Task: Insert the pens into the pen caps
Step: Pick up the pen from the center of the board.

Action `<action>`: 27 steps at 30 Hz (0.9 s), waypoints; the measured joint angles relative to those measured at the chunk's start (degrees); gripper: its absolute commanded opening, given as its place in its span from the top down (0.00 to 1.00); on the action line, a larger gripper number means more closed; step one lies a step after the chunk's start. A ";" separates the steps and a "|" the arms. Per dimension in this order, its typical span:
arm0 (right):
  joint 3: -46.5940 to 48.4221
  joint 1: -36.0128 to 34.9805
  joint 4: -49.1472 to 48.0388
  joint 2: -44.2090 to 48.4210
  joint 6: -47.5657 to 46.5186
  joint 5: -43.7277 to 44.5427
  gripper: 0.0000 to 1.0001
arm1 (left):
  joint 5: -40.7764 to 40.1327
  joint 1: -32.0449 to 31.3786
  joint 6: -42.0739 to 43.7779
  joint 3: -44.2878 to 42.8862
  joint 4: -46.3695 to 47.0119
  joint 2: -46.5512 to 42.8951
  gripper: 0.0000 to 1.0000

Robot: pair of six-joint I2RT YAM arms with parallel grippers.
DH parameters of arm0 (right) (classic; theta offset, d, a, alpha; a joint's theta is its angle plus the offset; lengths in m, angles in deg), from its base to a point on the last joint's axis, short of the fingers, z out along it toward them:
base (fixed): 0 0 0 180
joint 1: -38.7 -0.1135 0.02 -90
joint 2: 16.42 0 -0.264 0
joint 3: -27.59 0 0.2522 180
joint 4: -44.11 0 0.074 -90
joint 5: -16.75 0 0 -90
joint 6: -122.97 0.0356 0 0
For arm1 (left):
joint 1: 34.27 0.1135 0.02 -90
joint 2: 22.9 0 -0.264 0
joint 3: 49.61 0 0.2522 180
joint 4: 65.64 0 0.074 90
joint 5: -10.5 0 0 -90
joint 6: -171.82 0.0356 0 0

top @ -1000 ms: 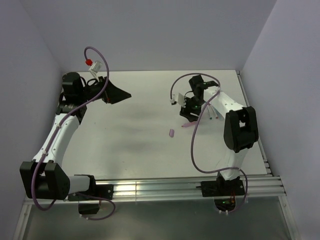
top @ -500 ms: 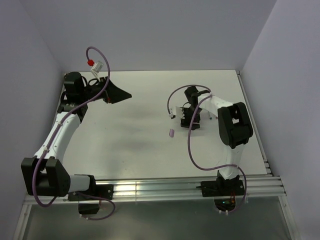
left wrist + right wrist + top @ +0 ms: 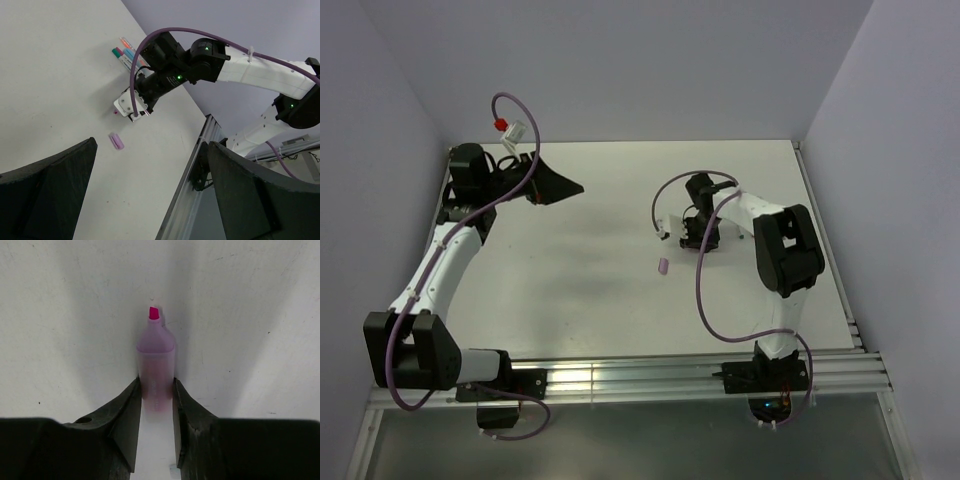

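The right tool (image 3: 156, 390) is found down at the surface (image 3: 60, 300), narrowed onto a pink pen (image 3: 156, 360). The barrel is touched on both sides by the fingers (image 3: 125, 412), so the pen is gripped between them. The pen is pointed toward 12 o'clock in the wrist view and is uncapped, its tip (image 3: 154, 313) left bare. Its rear end is seen between the fingers. Whether the pen is resting on the surface or is just off it cannot be told. In the top view this tool is placed at about 3 o'clock from the middle of the surface. A lilac cap (image 3: 662, 267) is seen lying on its side near the tool, at about 7 o'clock from it, apart from the pen and touched by nothing. A few other pens (image 3: 126, 52) are laid close together beyond the right arm. Teal, blue and pink parts can be made out on them, but finer detail is too small to tell. The left tool (image 3: 152, 145) is held off the surface at about 10 o'clock, well apart from all of these. It is spread wide and nothing is held in it.
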 measured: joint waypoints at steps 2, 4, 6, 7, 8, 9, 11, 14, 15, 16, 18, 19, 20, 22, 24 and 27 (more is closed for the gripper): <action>-0.02 -0.35 -0.04 0.00 0.72 0.72 1.00 | -0.70 0.00 0.24 0.00 -0.02 -0.22 0.00; 0.00 -0.44 0.00 0.15 1.95 0.74 1.00 | -1.40 0.00 0.76 -0.02 -0.11 -0.63 0.01; 1.03 -0.15 1.33 0.24 3.87 -0.57 1.00 | -1.75 0.31 1.51 -0.11 -0.02 -1.31 0.01; 2.49 0.00 2.69 0.33 5.18 -2.05 1.00 | -1.57 0.61 1.68 -0.13 0.22 -1.60 0.00; 4.00 0.15 3.82 0.44 6.01 -3.54 1.00 | -0.24 1.42 1.55 -0.13 1.38 -1.95 0.00; 6.38 0.39 5.22 0.90 7.61 -5.70 1.00 | 1.03 2.34 1.42 -0.11 3.34 -2.05 0.02; 10.67 0.85 7.10 2.73 10.97 -10.05 1.00 | 4.70 4.74 0.04 -0.11 9.11 -2.12 0.03; 17.07 1.14 8.81 7.74 18.47 -18.23 1.00 | 8.98 7.06 -0.94 -0.11 16.22 -2.25 0.06; 18.75 1.11 9.07 9.18 21.38 -20.59 1.00 | 9.33 7.13 0.31 -0.42 16.37 -2.43 0.09; 20.41 1.01 9.07 10.62 24.55 -22.91 1.00 | 9.44 7.08 2.05 -1.25 14.56 -2.45 0.11; 22.56 0.76 8.63 12.94 30.80 -26.51 1.00 | 7.32 6.86 5.31 -3.96 9.18 -2.45 0.12; 22.67 0.48 7.61 14.27 34.97 -27.71 1.00 | 5.73 6.71 6.36 -4.90 7.10 -2.47 0.12; 22.49 0.28 6.69 15.21 38.29 -28.61 1.00 | 3.52 6.67 6.56 -5.16 5.95 -2.93 0.13; 20.59 -0.52 3.26 17.40 46.27 -29.27 1.00 | -0.83 6.45 4.63 -3.41 5.20 -4.72 0.11; 20.00 -1.81 1.62 17.92 52.72 -29.18 1.00 | -4.33 5.97 2.51 -0.37 4.26 -7.26 0.08; 20.33 -5.11 -0.94 17.29 61.33 -27.96 1.00 | -9.62 2.78 -1.75 1.66 3.58 -8.92 0.04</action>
